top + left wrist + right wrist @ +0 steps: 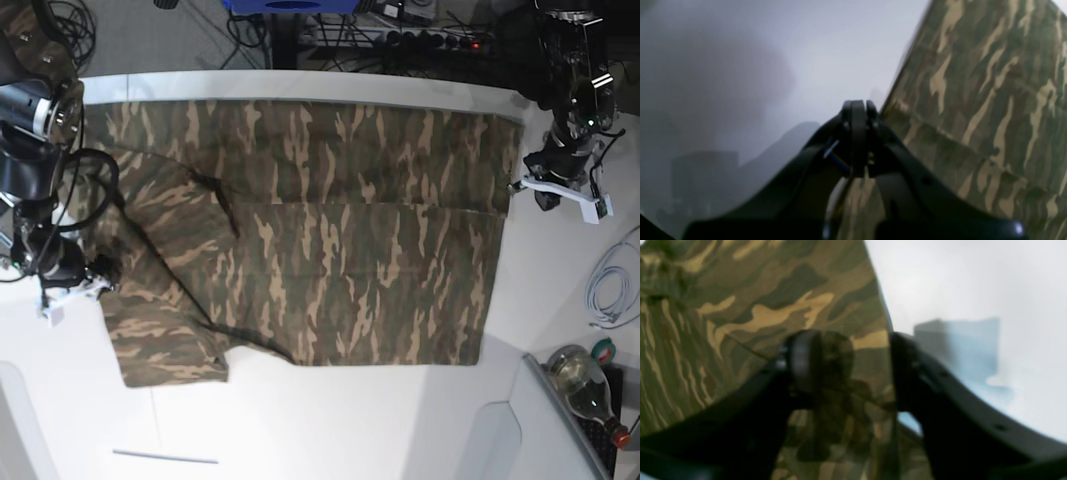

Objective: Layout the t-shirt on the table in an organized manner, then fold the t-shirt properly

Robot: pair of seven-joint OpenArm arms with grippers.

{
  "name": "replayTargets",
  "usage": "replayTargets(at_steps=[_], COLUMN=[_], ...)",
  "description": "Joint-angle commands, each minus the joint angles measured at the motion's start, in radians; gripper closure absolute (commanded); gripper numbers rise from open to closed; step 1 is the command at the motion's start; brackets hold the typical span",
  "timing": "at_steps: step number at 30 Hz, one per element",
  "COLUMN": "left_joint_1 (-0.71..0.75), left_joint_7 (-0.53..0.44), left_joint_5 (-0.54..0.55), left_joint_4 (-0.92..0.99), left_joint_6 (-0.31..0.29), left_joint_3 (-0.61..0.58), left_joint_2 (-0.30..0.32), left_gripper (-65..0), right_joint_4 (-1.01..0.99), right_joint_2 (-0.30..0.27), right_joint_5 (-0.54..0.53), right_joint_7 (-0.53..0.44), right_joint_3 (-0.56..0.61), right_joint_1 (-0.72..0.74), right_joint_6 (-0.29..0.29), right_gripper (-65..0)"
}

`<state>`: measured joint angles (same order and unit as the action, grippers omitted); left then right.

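The t-shirt (320,230) lies spread across the table (330,420), one half folded over. Only the base view shows both arms at opposite cloth edges. The left wrist view shows the left gripper (858,115) pressed closed beside the hem; the right wrist view shows the right gripper (843,363) spread wide around cloth.

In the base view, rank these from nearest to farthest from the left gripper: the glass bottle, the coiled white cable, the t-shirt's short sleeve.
From the left gripper:
1. Coiled white cable, by the right edge.
2. Glass bottle, bottom right corner.
3. T-shirt's short sleeve, far across at bottom left.
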<state>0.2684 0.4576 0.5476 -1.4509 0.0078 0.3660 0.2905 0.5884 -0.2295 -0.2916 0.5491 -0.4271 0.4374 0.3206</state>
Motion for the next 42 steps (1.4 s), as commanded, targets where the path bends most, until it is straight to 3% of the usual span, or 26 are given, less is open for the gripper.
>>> replayTargets(at_steps=[1,5,12,18,19,21,22,29,33,34,38,40,42], left_joint_1=[-0.002,-0.004,-0.004,-0.004,-0.004,-0.005,-0.019,-0.182,-0.347,-0.392,-0.516,-0.553,-0.585], left_joint_7=[-0.020,-0.018,-0.020,-0.020,-0.020,-0.020,-0.018,-0.012,-0.013,-0.016,-0.020,-0.020,-0.021], left_joint_5=[-0.001,-0.016,-0.231,-0.243,-0.243,-0.243,-0.243,-0.252,-0.251,-0.252,-0.248,-0.246,-0.254], left_joint_4=[-0.017,-0.017,-0.017,-0.017,-0.017,-0.017,-0.017,0.129,0.318,0.368,0.505,0.540,0.579], left_joint_6=[-0.002,-0.002,-0.002,-0.002,-0.002,-0.002,-0.002,-0.009,-0.082,-0.098,-0.124,-0.124,-0.124], left_joint_3=[0.011,0.017,0.011,0.017,0.017,0.017,0.012,-0.002,-0.055,-0.060,-0.065,-0.065,-0.066], left_joint_2=[0.016,0.017,-0.015,-0.015,-0.014,-0.012,-0.012,0.014,0.045,0.046,0.045,0.040,0.020], left_gripper=[0.0,0.0,0.0,0.0,0.0,0.0,0.0,0.0,0.0,-3.5,-36.7,-46.1,-47.9], right_joint_4=[0.012,0.012,0.052,0.048,0.048,0.046,0.046,0.144,0.377,0.451,0.726,0.818,0.885], right_joint_2=[-0.015,-0.018,-0.023,-0.024,-0.024,-0.024,-0.024,-0.018,0.002,0.022,0.061,0.091,0.104], right_joint_5=[-0.008,-0.008,-0.002,-0.001,-0.001,-0.001,-0.001,-0.008,-0.008,-0.008,-0.008,-0.008,-0.007], right_joint_7=[-0.011,-0.013,-0.019,-0.016,-0.016,-0.016,-0.016,0.061,0.157,0.184,0.253,0.268,0.288], right_joint_3=[0.000,0.000,0.001,0.003,0.003,0.003,0.003,-0.005,-0.002,-0.003,0.000,0.001,0.001], right_joint_1=[0.027,0.027,0.027,0.027,0.027,0.027,0.027,0.019,-0.058,-0.085,-0.196,-0.226,-0.259], right_joint_6=[0.004,0.001,-0.004,-0.018,-0.031,-0.048,-0.048,-0.048,-0.048,-0.048,-0.048,-0.048,-0.048], right_gripper=[-22.5,-17.6,-17.6,-16.5,-15.3,-6.2,-0.2,-0.2,-0.2,-0.2,-0.2,-0.2,-0.2])
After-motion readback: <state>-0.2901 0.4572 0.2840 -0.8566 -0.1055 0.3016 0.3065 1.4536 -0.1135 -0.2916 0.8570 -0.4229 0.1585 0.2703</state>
